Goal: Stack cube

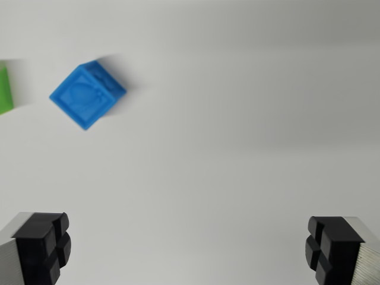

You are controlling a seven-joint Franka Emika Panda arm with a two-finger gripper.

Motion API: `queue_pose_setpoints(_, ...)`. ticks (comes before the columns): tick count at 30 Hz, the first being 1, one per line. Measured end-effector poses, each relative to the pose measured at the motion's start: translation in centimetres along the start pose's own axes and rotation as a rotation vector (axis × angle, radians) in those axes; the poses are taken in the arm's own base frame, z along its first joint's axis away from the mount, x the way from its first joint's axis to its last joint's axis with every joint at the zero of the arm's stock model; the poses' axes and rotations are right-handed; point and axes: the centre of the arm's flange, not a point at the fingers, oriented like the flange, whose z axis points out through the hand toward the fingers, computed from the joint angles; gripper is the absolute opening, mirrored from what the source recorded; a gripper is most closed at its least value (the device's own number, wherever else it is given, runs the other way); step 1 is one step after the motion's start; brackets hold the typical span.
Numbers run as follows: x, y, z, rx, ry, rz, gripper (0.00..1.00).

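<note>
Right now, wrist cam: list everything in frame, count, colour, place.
blue cube: 1, blue, upper left of the wrist view, resting on the surface, turned corner-on to the frame.
green block: 1, green, cut off by the left edge, apart from the blue cube; shape not fully visible.
surface: 1, white, fills the rest of the frame.
fingers: 2, black pads on grey bodies, bottom left and bottom right corners, wide apart, nothing between them; gripper open.

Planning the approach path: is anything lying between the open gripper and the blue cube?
Nothing. In the wrist view, only bare white surface separates the gripper from the blue cube.
</note>
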Motion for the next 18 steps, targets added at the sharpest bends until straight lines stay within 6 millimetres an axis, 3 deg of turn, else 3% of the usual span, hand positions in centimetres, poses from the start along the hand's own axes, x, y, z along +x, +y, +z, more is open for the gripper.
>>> queue_pose_setpoints(18,-2.0,-1.9,1.8,0.004,0.005,-0.002,1.0)
